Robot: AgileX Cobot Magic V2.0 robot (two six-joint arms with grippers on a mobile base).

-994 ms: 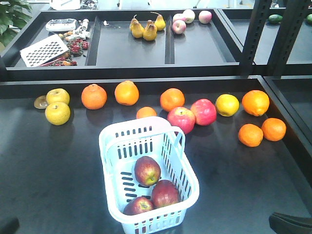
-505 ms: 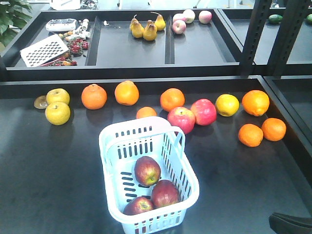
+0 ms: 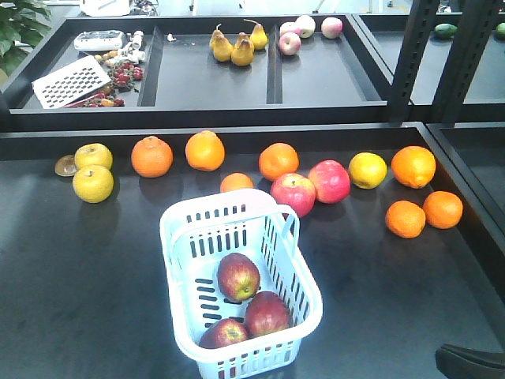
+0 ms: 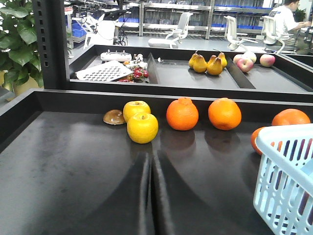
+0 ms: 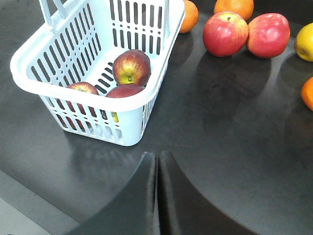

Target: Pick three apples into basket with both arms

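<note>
While the right pincer (image 5: 157, 169) sits pressed together and empty over the dark surface (image 3: 95, 292), the three apples (image 3: 238, 275) lie inside the basket (image 3: 304, 288), up and to its left. The basket's long axis runs away from the viewer. The left pincer (image 4: 150, 169) is likewise pressed together, basket at its right.

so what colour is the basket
Pale bluish-white basket, clearest in the right wrist view.

Bright overhead light, soft glare on dark table (image 3: 95, 300), soft shadows, sharp focus
</note>
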